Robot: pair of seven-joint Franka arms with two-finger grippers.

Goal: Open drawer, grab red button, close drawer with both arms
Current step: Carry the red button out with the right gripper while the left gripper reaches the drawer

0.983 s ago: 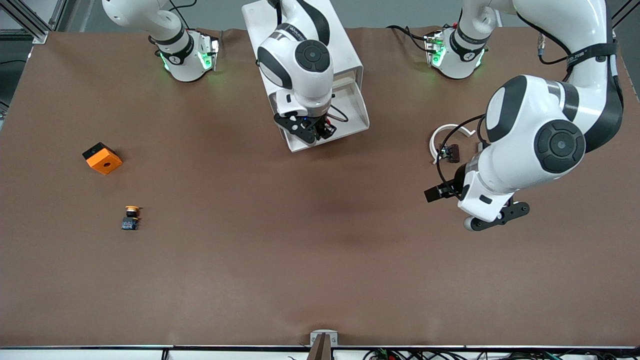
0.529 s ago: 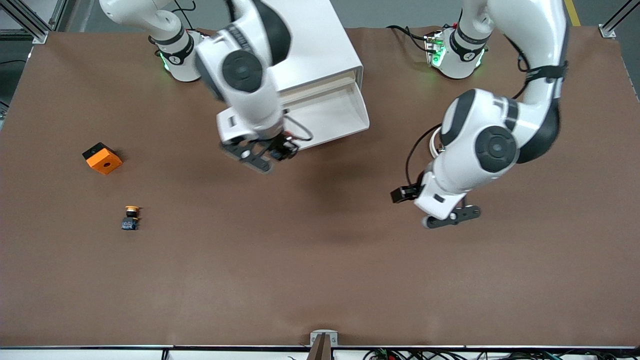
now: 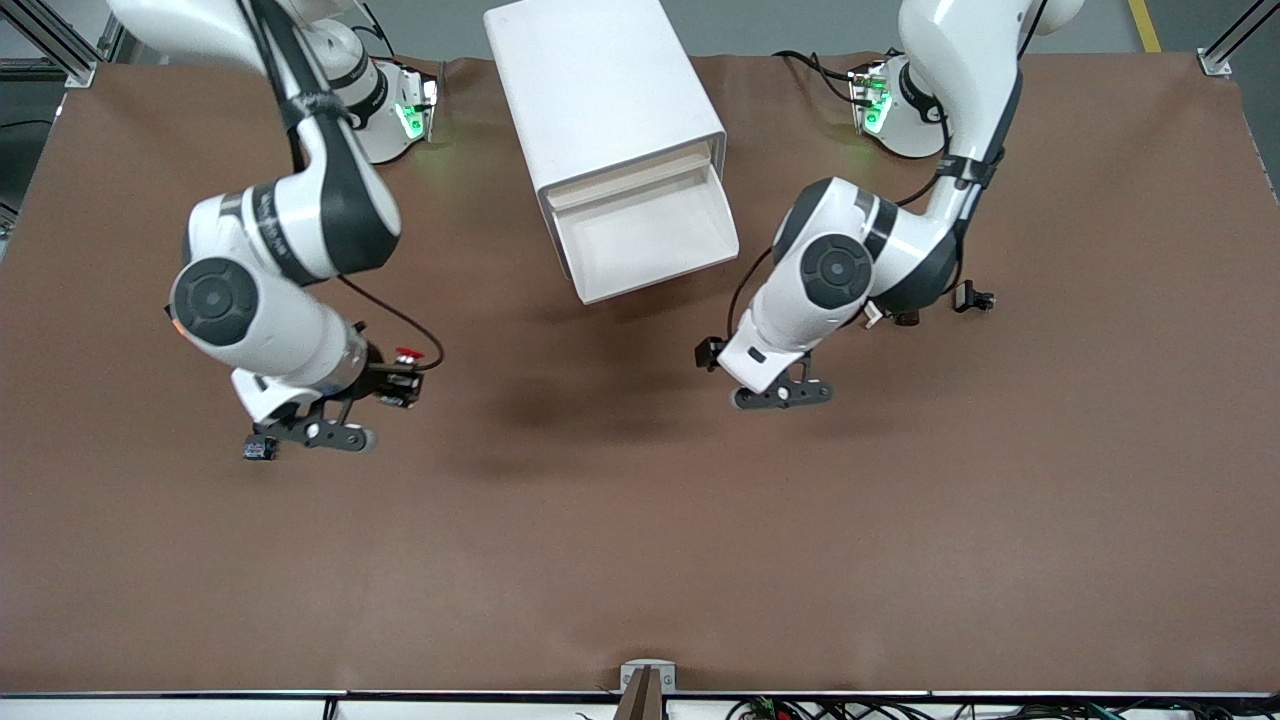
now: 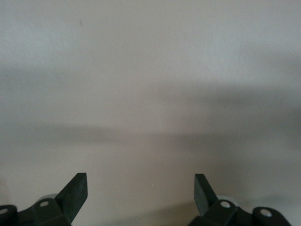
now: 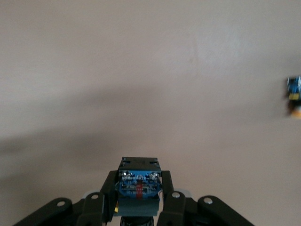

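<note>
The white cabinet (image 3: pixel 600 90) stands at the table's robot side with its drawer (image 3: pixel 650 245) pulled out and empty. My right gripper (image 3: pixel 385 385) is shut on the red-capped button (image 3: pixel 405 355) and holds it above the table toward the right arm's end. In the right wrist view the button's blue-grey base (image 5: pixel 139 188) sits between the fingers (image 5: pixel 106 193). My left gripper (image 3: pixel 745 378) is open and empty over bare table, just off the drawer's front corner. Its fingers (image 4: pixel 75 190) stand wide apart in the left wrist view.
The orange-yellow capped button (image 5: pixel 294 96) lies on the table close to my right gripper. Only its base (image 3: pixel 260 448) shows in the front view. Small black parts (image 3: pixel 975 298) lie on the table under the left arm's elbow.
My right gripper lifted the red button out of the drawer and swung it toward the right arm's end. My left gripper moved in toward the drawer's front.
</note>
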